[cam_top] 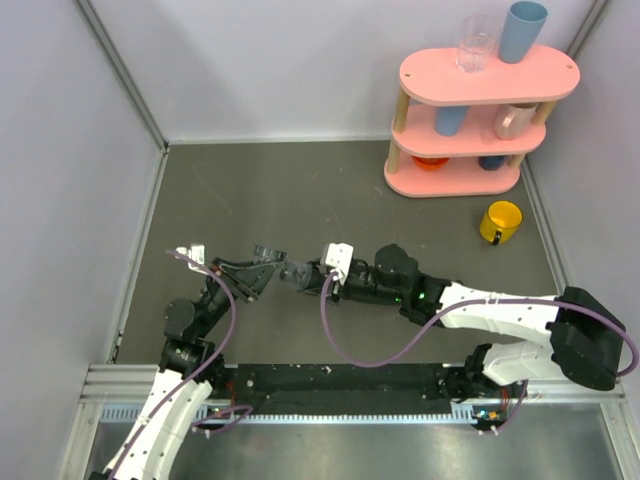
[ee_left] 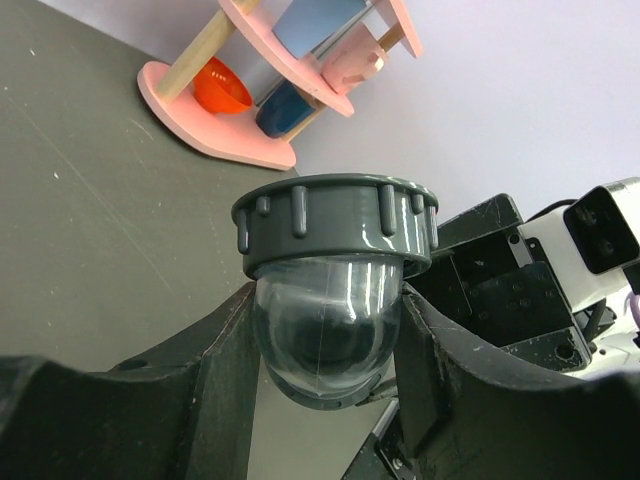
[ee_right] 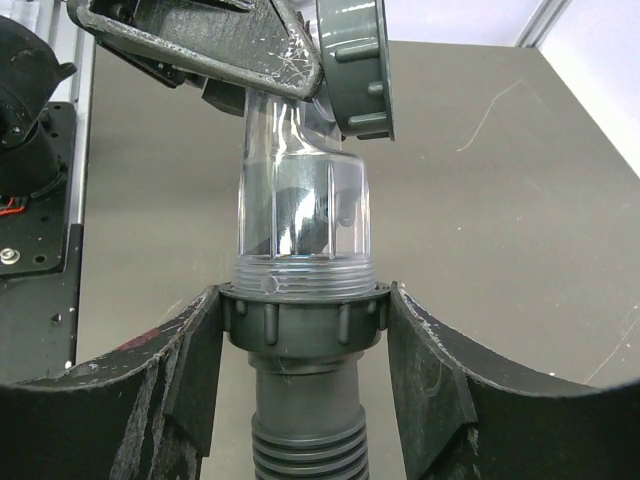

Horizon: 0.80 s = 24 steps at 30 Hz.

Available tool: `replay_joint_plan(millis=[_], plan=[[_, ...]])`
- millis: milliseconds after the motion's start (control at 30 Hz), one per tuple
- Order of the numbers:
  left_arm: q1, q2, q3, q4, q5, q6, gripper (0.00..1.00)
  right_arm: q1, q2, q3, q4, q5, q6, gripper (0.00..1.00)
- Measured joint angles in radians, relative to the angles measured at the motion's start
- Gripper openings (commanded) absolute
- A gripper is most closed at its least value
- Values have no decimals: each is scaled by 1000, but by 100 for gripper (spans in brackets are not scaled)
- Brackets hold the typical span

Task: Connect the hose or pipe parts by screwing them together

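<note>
Jaws: right gripper (ee_right: pixel 303 300) grips hose nut (ee_right: pixel 303 328); left gripper (ee_left: pixel 325 305) clamps elbow (ee_left: pixel 325 350)

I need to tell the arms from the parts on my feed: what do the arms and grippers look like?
Both the left arm and right arm have white shells over black joints, with a thin purple cable looping along each. A small white camera block sits at each wrist. The left gripper and right gripper have broad black fingers, scuffed and scratched.
</note>
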Motion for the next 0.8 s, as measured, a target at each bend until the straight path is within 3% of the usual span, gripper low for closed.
replay_joint_plan(millis=[267,433,800], plan=[[-3,-1,0,-26,3,0,0,-8,0,0,-17,-11,12,49],[-5,-1,0,-39,3,3,0,-11,0,0,-27,-13,12,60],[-3,0,0,-87,-18,37,0,-28,-2,3,-46,17,9,61]])
